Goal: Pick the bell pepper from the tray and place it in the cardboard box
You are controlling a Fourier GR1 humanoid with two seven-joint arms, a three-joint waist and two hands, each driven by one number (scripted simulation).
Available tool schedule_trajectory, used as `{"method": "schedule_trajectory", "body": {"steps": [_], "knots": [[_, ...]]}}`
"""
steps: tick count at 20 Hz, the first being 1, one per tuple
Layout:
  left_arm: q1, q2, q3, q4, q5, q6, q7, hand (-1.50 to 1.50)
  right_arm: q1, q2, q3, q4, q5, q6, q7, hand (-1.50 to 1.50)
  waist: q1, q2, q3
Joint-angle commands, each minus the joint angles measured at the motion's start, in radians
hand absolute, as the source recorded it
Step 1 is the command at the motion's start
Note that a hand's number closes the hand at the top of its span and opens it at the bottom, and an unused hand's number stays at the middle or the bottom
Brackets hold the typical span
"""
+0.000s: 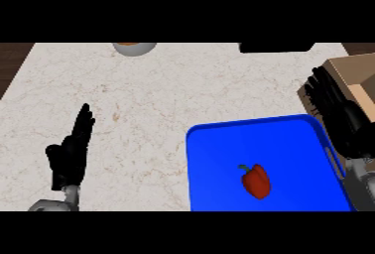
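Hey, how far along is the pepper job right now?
Done: nothing yet; the pepper lies untouched on the tray. In hand: nothing; the right hand is open by the tray's right edge, near the box, and the left hand rests open at the left. Left: grasp the pepper, carry it over, release it in the box.

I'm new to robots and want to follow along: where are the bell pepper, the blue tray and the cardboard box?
bell pepper point(256, 182): head view, middle of its red body.
blue tray point(219, 163): head view, bare floor left of the pepper.
cardboard box point(357, 60): head view, its far rim.
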Motion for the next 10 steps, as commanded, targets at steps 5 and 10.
{"method": "schedule_trajectory", "body": {"steps": [5,10], "knots": [[-0.018,0.075,0.112,-0.057,0.165,-0.159,0.036,0.00,-0.012,-0.069,0.058,-0.098,-0.101,0.338,-0.039,-1.50,0.038,-0.006,-0.002],[0.015,0.129,0.171,-0.094,0.282,-0.255,0.115,0.00,0.121,-0.026,-0.064,-0.108,0.084,0.194,-0.446,-1.50,0.021,-0.007,0.001]]}}
